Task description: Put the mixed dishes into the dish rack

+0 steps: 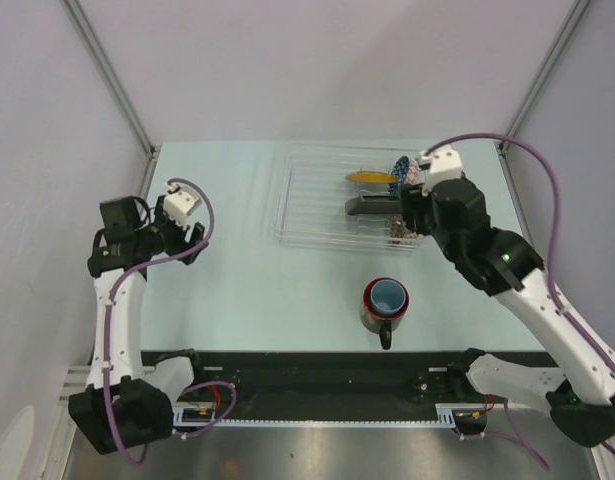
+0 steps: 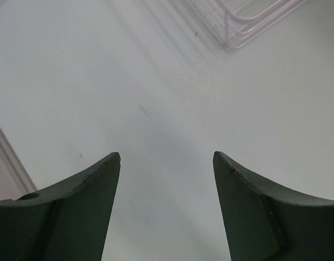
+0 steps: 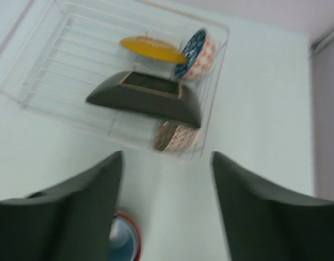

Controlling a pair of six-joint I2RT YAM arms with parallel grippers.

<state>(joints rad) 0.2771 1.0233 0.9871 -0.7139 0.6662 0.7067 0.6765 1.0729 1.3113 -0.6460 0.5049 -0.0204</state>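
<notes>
On the left, our left gripper (image 2: pixel 167 157) hangs over bare table (image 1: pixel 237 290) with its fingers apart and nothing between them. A corner of the dish rack (image 1: pixel 287 200) is near it, and it is well apart from every dish.

Moving right, the rack already holds four pieces at its right end. The small round yellow plate (image 3: pixel 153 48) and the blue-white patterned bowl (image 3: pixel 196 51) stand on edge at the back. The black square floral plate (image 3: pixel 145 100) is in front of them, and the speckled beige bowl (image 3: pixel 175 137) is at the near wall. The left part of the rack shows only ribs.

On the table just in front of the rack stands the dark red-lined mug (image 1: pixel 372 320), with the light blue cup (image 1: pixel 388 296) nested inside it.

Furthest right, our right gripper (image 3: pixel 167 155) hovers above the rack's near right end, its fingers spread and holding nothing.

We judge that the cup and mug are what remains. To do this well, we bring the right gripper down square over the cup, with one finger inside the rim and one outside. We then lift slowly, because the mug may ride up with the cup. If it does, our idle left gripper can steady the mug by its handle. We set both pieces in the open ribs to the left, clear of the black plate.
</notes>
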